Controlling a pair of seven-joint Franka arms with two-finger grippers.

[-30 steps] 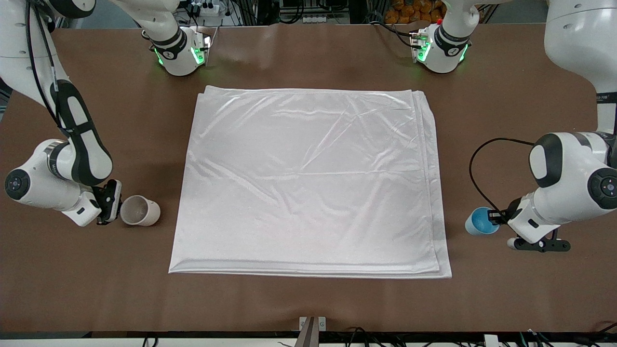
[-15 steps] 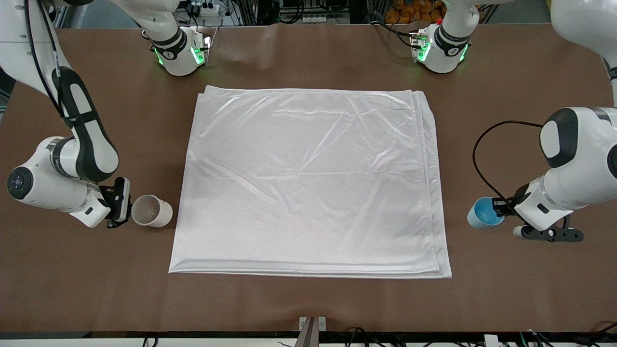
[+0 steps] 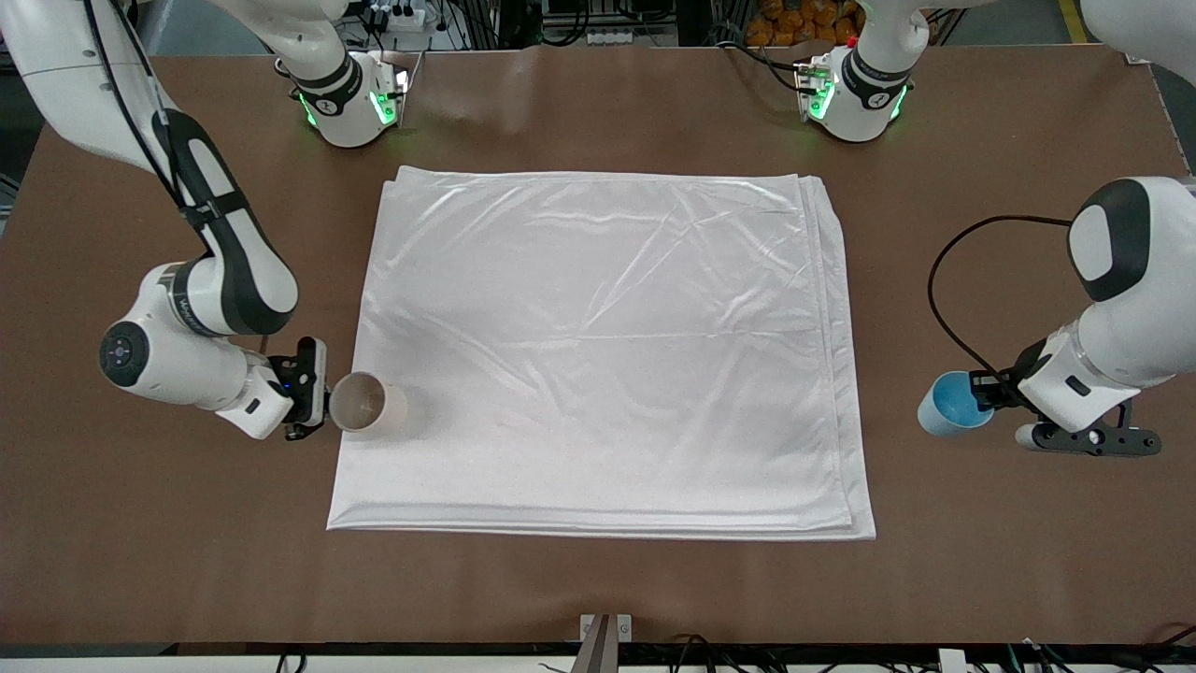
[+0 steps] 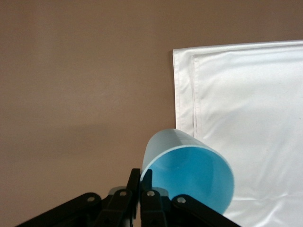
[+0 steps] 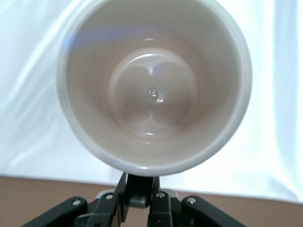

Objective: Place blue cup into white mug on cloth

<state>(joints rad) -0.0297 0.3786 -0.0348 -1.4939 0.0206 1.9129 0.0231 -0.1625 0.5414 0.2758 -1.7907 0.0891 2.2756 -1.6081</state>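
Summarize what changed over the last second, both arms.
The right gripper, shut on the white mug's handle, carried it from above the bare table to over the cloth's edge. The left gripper, shut on the blue cup, rose slightly and drifted a little away from the cloth. Both grips held; the cloth lay unmoved.

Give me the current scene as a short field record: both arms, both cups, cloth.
right pincer: shut on the white mug's handle, over the cloth's edge at the right arm's end
white mug: lifted, tilted, empty, over the cloth
left pincer: shut on the blue cup's rim, over bare table
blue cup: lifted, tilted, empty, off the cloth toward the left arm's end
cloth: flat, folded, mid-table
task state: mug not yet set down, cup not in mug
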